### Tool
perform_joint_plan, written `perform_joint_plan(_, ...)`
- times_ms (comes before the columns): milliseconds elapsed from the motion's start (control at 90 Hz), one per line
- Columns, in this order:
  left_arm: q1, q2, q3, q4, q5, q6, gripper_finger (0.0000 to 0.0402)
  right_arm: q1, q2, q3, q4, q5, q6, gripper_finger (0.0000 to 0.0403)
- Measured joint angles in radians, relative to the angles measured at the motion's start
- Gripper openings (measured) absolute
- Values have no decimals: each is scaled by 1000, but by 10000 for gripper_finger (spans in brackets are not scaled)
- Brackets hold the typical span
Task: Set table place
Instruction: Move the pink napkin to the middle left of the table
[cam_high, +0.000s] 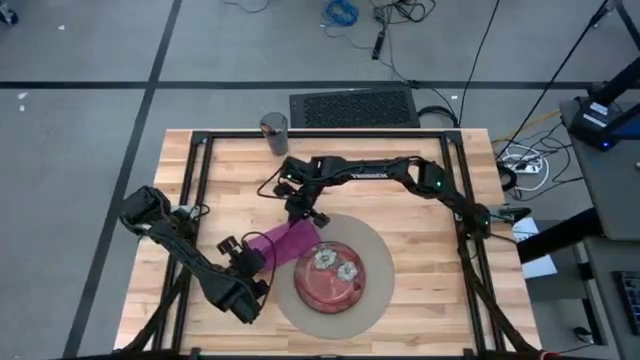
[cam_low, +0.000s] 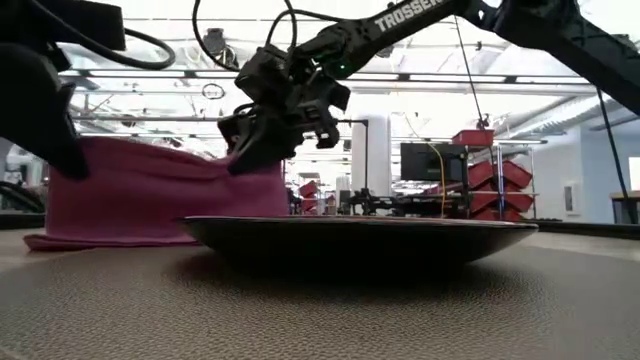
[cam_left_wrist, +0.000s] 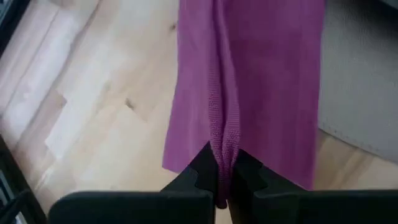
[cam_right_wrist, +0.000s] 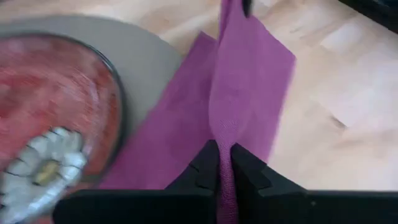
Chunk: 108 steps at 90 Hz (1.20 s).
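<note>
Round beige mat (cam_high: 377, 262) nearest, red flowered plate (cam_high: 331, 275) sitting on it, all on the pale-wood surface (cam_high: 420, 205). Left gripper (cam_high: 250, 258) clenched on the near-left end of a purple cloth napkin (cam_high: 287, 243). Right gripper (cam_high: 305, 215) pinching the far end, cloth stretched between. Grey cup (cam_high: 274, 132) at the far edge.

Workshop room with grey floor and ceiling strip lights

A grey carpeted floor (cam_high: 90, 60) crossed by dark lines is seen; on it, loose black cables (cam_high: 400, 20) and a blue coiled cable (cam_high: 340, 12) are laid. Beyond, red stacked bins (cam_low: 500, 170) are lit by overhead strip lights (cam_low: 160, 95).
</note>
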Motion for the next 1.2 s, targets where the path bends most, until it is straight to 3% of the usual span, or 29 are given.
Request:
perform_joint_plan(633,49,-1,0,-149,-76,-55,0,-1,-15,0,74,122,-65,0)
perform_joint_plan(889,64,-1,0,-188,-96,-55,0,-9,-63,1,100,119,-65,0)
perform_joint_plan(1200,63,-1,1,-167,-61,-18,0,-22,-62,-19,-12,112,-27,0)
